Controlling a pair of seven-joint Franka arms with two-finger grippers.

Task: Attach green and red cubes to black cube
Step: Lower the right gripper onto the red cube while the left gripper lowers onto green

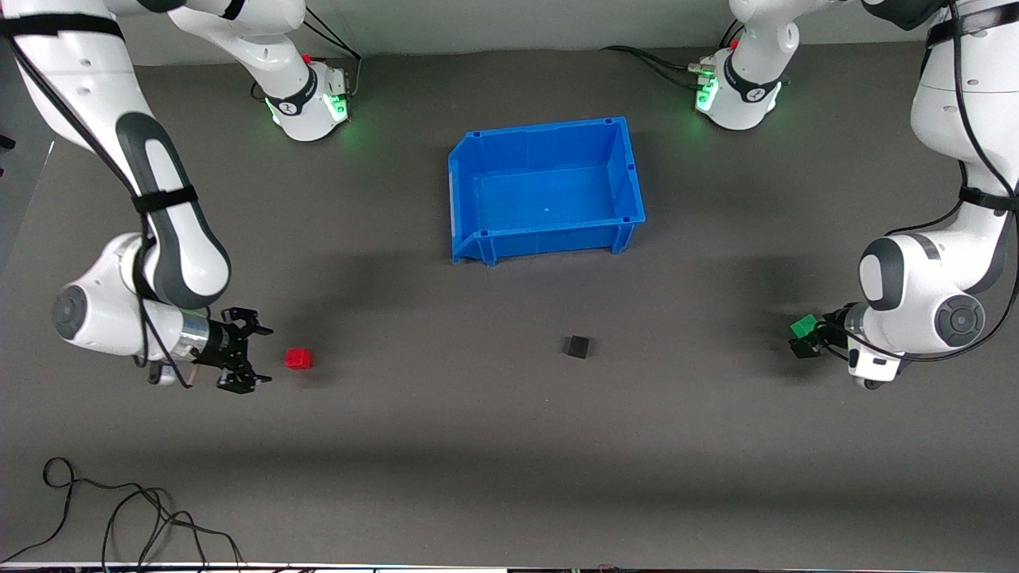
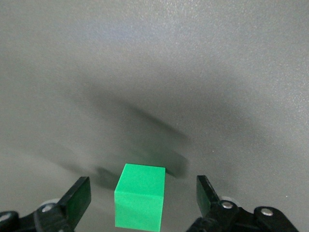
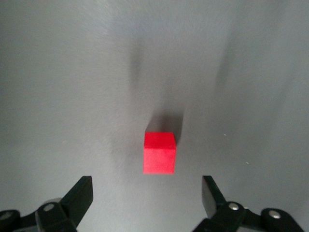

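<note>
The black cube [image 1: 578,346] sits on the dark mat, nearer to the front camera than the blue bin. The red cube [image 1: 298,358] lies toward the right arm's end of the table. My right gripper [image 1: 263,356] is open just beside it; in the right wrist view the red cube [image 3: 159,152] lies a little ahead of the open gripper [image 3: 146,186], not between the fingers. The green cube [image 1: 803,325] is at the left arm's end. My left gripper [image 1: 806,338] is open around it; in the left wrist view the cube [image 2: 140,200] sits between the fingers [image 2: 79,193] with gaps on both sides.
An empty blue bin [image 1: 478,191] stands in the middle of the table, farther from the front camera than the cubes. Loose black cables [image 1: 119,517] lie near the front edge at the right arm's end.
</note>
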